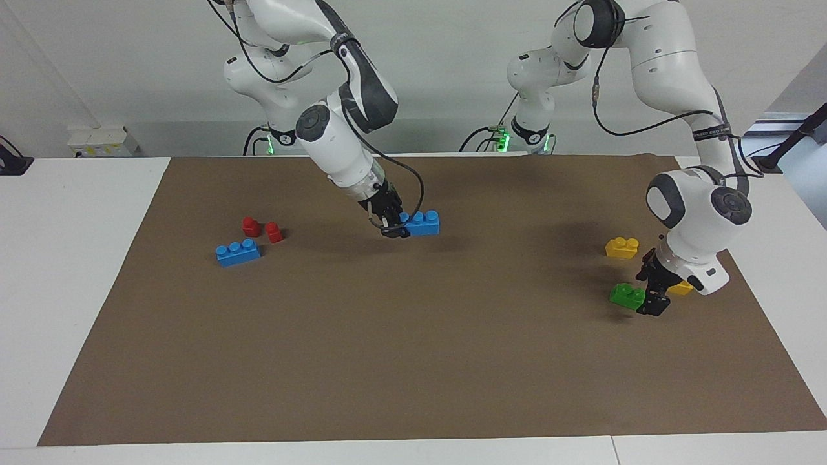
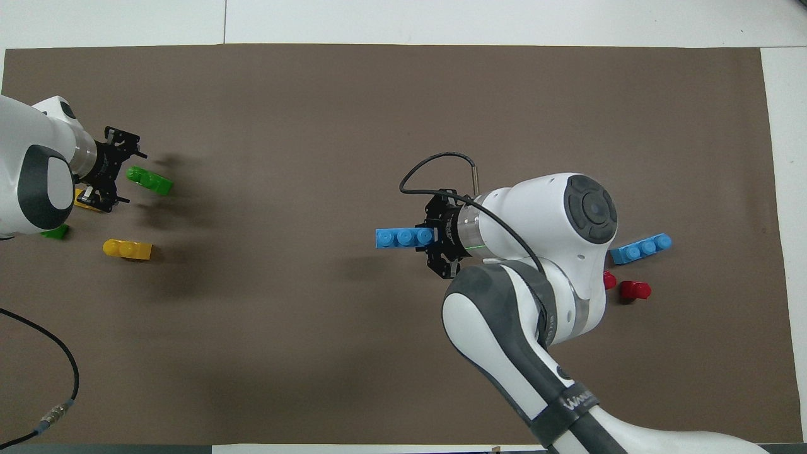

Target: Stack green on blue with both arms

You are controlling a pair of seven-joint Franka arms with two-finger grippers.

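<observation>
Right gripper (image 1: 395,227) is clamped on one end of a blue brick (image 1: 423,223), holding it level and well above the mat (image 1: 413,361) near the table's middle, studs up; its shadow on the mat under it tells me it's lifted. Second blue brick (image 1: 238,252) sits untouched toward the right arm's end of the table, with two small red pieces (image 1: 261,229) just beside it, slightly nearer the robots. Over at the left arm's end, a yellow brick (image 1: 621,247) lies nearest the robots. Left gripper (image 1: 654,298) hangs just farther out, open at the end of a green brick (image 1: 627,296), which still sits on the mat. A second yellow brick (image 1: 681,289) is mostly hidden by that wrist, and I see a sliver of another green brick (image 2: 55,232) under the left arm from above. My read: only the blue pick is done, the left gripper has yet to close on the green brick. Then I need both arms converging over the open middle, green carried above blue, studs aligned with the green's underside, then a straight press down while the right arm holds blue steady. End-grips mean either brick could pivot under press load, so I'd go slow.
</observation>
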